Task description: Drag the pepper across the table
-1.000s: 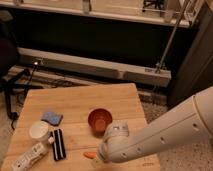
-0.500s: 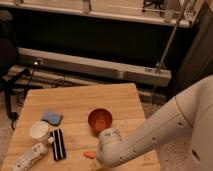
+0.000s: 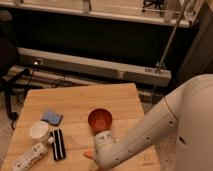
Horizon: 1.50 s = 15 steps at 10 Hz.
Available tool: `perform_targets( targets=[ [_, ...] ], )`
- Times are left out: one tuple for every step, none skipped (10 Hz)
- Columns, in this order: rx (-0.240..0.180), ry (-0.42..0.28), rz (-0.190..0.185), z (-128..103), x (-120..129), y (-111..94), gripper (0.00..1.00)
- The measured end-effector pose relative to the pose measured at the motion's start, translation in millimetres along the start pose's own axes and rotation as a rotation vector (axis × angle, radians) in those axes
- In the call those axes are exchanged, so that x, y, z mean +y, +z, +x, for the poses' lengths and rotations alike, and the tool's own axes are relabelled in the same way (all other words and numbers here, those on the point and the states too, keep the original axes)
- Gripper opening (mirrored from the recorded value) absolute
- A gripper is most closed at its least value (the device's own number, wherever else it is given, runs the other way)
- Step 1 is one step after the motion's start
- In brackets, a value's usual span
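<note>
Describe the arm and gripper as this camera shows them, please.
The arm is a smooth off-white shell of thick rounded segments, with a row of small dark dots along the forearm and a cylindrical wrist. No cables show. The gripper, seemingly the same off-white, sits low at the near edge of the table, just before the bowl.

The table (image 3: 120, 100) is seen in light wood, marked by plank lines and grain. A small orange pepper (image 3: 88, 154) is shown at the lower centre of the frame, where the off-white gripper (image 3: 99, 161) is placed. An orange-red bowl (image 3: 100, 120), a blue pad (image 3: 51, 118), a white cup (image 3: 39, 131) and a black bar (image 3: 58, 144) are seen at centre and lower left.
</note>
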Motion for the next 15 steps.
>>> perform_targets(
  targets=[
    [-0.001,0.001,0.006,-1,0,1,0.54],
    [-0.001,0.0,0.015,-2,0,1,0.54],
    [0.0,-0.001,0.022,-2,-1,2,0.54],
    [-0.005,-0.002,0.027,-5,0,1,0.54],
    [-0.012,-0.001,0.032,-11,1,-1,0.54],
    [-0.015,0.003,0.039,-13,-1,-3,0.54],
    [-0.014,0.009,0.047,-12,-4,-5,0.54],
    [-0.01,0.023,0.063,-11,-11,-7,0.54],
    [-0.009,0.026,0.07,-12,-13,-8,0.54],
    [-0.002,0.025,0.083,-12,-16,-8,0.54],
    [0.004,0.022,0.096,-12,-18,-8,0.54],
    [0.008,0.024,0.104,-13,-19,-7,0.54],
    [0.012,0.025,0.111,-15,-19,-6,0.54],
    [0.014,0.024,0.115,-19,-18,-6,0.52],
    [0.012,0.024,0.116,-22,-17,-5,0.46]
  ],
)
